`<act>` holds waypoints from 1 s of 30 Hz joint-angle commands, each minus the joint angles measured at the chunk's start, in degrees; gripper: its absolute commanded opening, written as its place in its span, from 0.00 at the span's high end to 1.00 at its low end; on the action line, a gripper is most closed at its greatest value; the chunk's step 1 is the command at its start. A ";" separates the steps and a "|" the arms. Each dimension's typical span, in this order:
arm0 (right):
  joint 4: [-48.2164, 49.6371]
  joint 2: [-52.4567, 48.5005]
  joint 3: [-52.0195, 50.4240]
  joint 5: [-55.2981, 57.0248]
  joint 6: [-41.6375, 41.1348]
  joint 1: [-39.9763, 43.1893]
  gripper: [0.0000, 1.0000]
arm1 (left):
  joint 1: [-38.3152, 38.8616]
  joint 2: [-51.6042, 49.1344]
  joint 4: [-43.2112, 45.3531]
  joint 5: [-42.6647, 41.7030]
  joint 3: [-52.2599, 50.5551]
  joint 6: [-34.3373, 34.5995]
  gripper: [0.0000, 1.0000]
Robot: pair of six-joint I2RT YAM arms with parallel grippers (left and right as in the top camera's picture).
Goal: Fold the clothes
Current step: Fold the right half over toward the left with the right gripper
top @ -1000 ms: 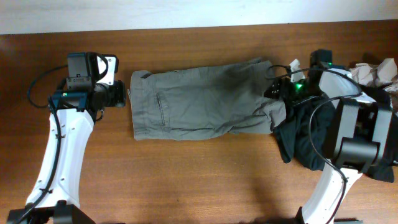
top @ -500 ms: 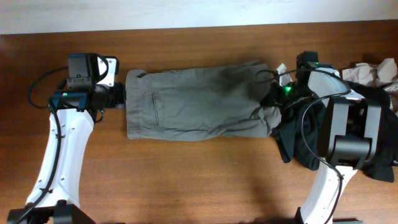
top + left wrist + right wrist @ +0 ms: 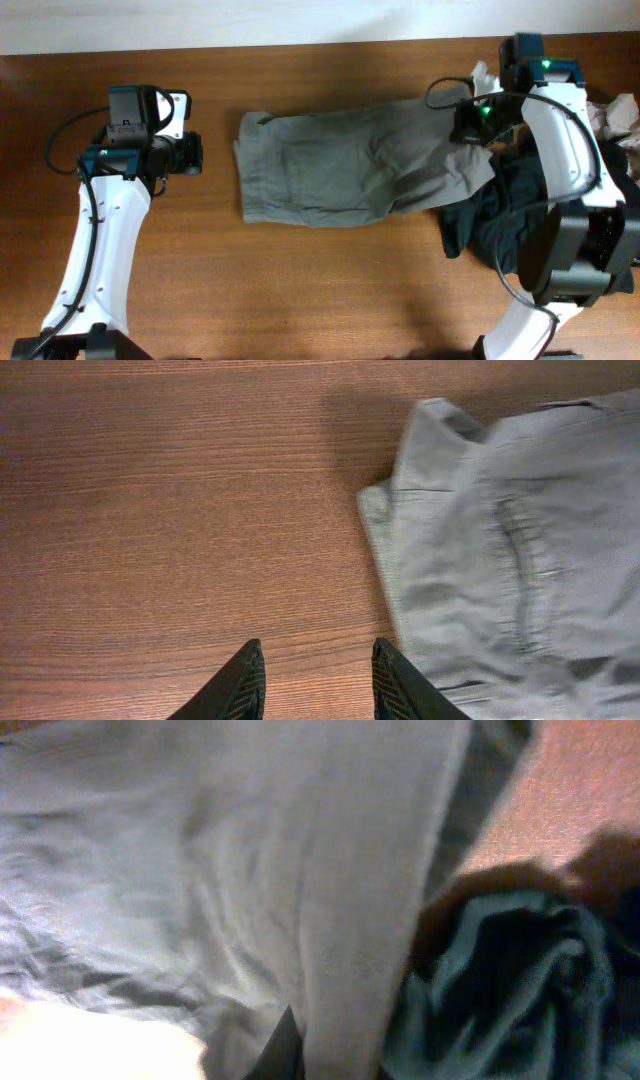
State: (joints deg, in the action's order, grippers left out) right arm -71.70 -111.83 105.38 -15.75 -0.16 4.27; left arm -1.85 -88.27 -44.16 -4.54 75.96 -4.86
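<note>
The grey-olive shorts [image 3: 350,165] lie flat across the middle of the table, waistband to the left and legs to the right. My right gripper [image 3: 468,122] is shut on the far leg end, lifted a little over the black pile. In the right wrist view the shorts [image 3: 250,870] fill the left and middle of the frame, and one dark fingertip [image 3: 285,1045] shows under a fold. My left gripper [image 3: 199,155] hovers over bare wood left of the waistband. It [image 3: 315,680] stands open with nothing between its fingers, and the waistband corner [image 3: 430,430] lies ahead to the right.
Black garments [image 3: 500,215] are heaped under and beside the right arm, also visible as dark folds [image 3: 500,990] in the right wrist view. A small pale cloth [image 3: 610,118] is crumpled at the far right. The table's back edge meets a white wall [image 3: 300,20].
The right gripper shut on the leg end and dragged the shorts to the right and back. The waistband has slid away from the left gripper, which has not moved.
</note>
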 commanded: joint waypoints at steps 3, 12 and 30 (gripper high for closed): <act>-1.57 1.27 3.30 5.16 -2.25 -8.15 0.96 | 0.07 2.08 -0.02 -0.85 0.26 0.57 0.65; 1.49 1.18 3.28 8.72 -8.20 -22.36 0.96 | 0.07 5.60 0.17 -0.83 0.26 0.57 0.65; 18.34 -7.98 3.26 8.72 -9.79 -38.45 0.96 | 0.07 11.80 -0.48 -1.95 0.26 0.81 0.64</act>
State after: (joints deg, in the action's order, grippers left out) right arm -54.46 -116.62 107.98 -7.33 -9.28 -33.26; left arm -1.85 -77.43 -44.40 -4.78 75.96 -4.84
